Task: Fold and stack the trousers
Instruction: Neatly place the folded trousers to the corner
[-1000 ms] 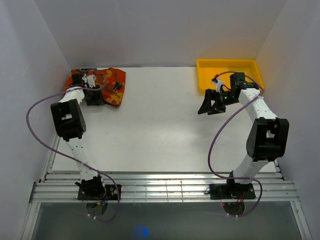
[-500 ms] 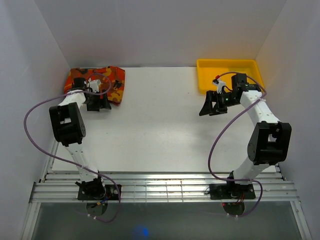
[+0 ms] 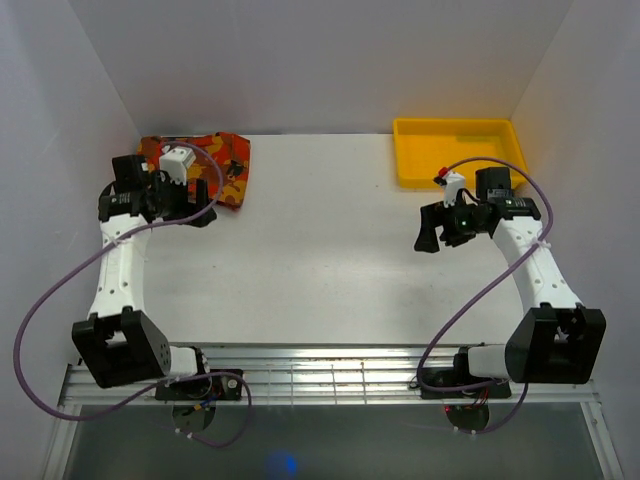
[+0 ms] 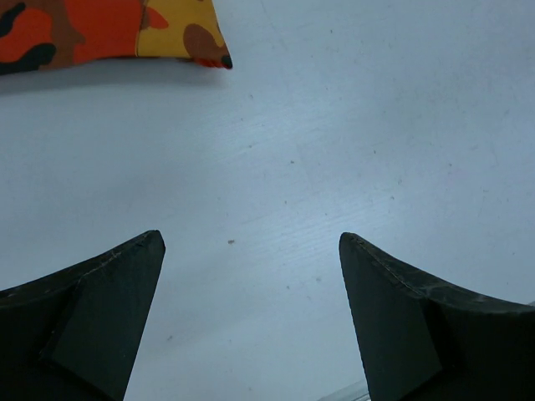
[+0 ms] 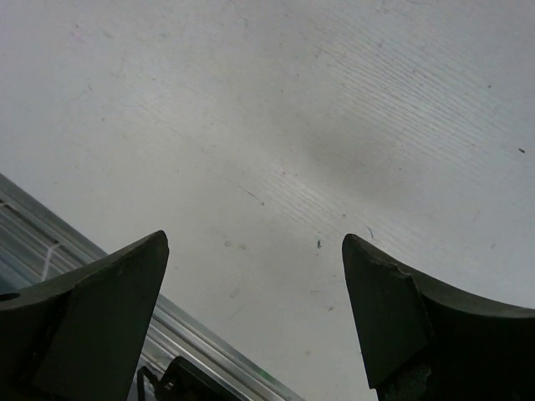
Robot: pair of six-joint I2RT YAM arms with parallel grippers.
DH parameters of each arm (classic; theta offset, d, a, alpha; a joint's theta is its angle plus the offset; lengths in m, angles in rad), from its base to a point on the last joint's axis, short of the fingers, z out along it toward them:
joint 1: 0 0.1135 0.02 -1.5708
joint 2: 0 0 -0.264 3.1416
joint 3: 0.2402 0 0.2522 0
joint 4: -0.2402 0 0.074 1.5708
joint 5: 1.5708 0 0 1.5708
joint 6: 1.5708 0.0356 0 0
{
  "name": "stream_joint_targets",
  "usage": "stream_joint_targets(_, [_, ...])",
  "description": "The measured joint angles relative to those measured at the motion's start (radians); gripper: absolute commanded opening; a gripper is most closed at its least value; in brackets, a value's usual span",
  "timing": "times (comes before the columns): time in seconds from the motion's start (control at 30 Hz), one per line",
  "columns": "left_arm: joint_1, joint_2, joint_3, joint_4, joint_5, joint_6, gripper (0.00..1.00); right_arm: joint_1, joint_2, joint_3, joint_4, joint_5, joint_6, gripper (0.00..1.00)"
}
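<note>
Since a second ago the left arm has drawn back off the trousers [image 3: 222, 160], and its upper links have swung down toward the near left corner. The left gripper [image 3: 197, 213] now sits just beside the fabric's near edge, apart from it. The right arm has pulled away from the tray [image 3: 400, 150], so the right gripper [image 3: 428, 230] now hangs over bare table [image 3: 320, 270], nearer the arms' bases.

Any marking on the arms is too small to read from above.

There is one container, a yellow plastic tray at the far right corner of the table. Its inner floor shows plain yellow.

There is one pair of trousers, in an orange, red, yellow, brown and black camouflage print. They lie folded into a compact bundle at the far left corner of the table, well apart from the tray. In the left wrist view a corner of them [image 4: 109, 29] lies flat at the top left.

There are two arms, each trailing one purple cable [image 3: 60, 290].

In that same view the left gripper [image 4: 251, 242] has its two dark fingers spread wide with only white tabletop between them. The right gripper [image 5: 255, 242] is likewise spread wide and holds nothing. The table surface lies beneath it, and a metal rail [image 5: 33, 242] crosses the lower left of its view.
</note>
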Motion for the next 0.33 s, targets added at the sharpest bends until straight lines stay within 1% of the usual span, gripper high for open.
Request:
stream_joint_targets(0.1, [0.0, -0.1, -0.105, -0.018, 0.002, 0.034, 0.98, 0.0, -0.088, -0.095, 0.024, 0.062, -0.026, 0.9])
stream_joint_targets(0.17, [0.0, -0.136, -0.163, -0.037, -0.003, 0.052, 0.98, 0.0, -0.14, -0.147, 0.036, 0.089, -0.039, 0.9])
stream_joint_targets(0.33, [0.0, -0.191, -0.231, -0.062, -0.013, 0.076, 0.98, 0.0, -0.209, -0.192, 0.04, 0.12, -0.058, 0.9])
